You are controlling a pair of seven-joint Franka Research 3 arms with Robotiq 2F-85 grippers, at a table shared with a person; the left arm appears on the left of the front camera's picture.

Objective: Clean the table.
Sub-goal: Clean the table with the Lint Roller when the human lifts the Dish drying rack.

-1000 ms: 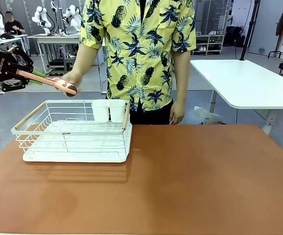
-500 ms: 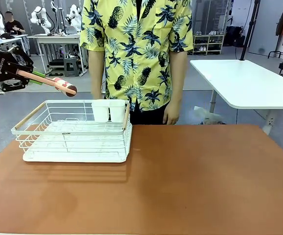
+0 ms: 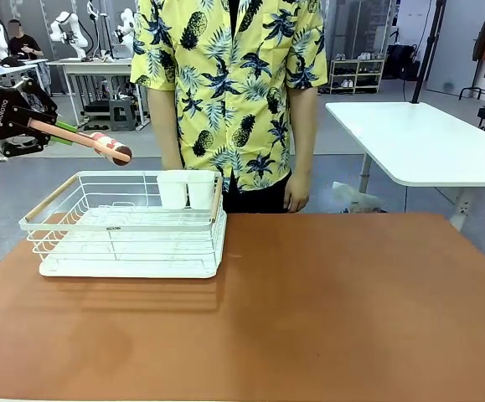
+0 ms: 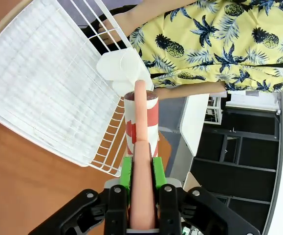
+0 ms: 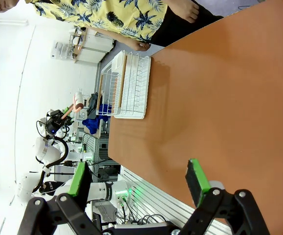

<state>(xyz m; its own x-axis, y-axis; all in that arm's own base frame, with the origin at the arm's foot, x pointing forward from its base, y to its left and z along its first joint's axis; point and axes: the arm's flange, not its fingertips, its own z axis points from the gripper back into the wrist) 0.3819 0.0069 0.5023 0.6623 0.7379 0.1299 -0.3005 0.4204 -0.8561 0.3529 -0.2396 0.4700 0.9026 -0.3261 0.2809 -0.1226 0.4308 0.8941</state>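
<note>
Terracotta table (image 3: 326, 318) ahead of me, a tool in my left grip.
Nearest, my right gripper (image 5: 137, 177) hangs with its jaws wide apart, facing along the table. On the table's left part sits a white wire dish rack (image 3: 125, 243) with two white cups (image 3: 185, 189) at its far side. Higher, at the left, my left gripper (image 3: 56, 127) is clamped on a pink-handled tool (image 4: 141, 147); its red-and-white head may be a lint roller. Beyond stands a person (image 3: 234, 84) in a yellow shirt.

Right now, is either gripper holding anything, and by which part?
The left gripper is shut on a roller, gripping its pink handle, away from the patterned head. The right gripper is open, holding nothing.
</note>
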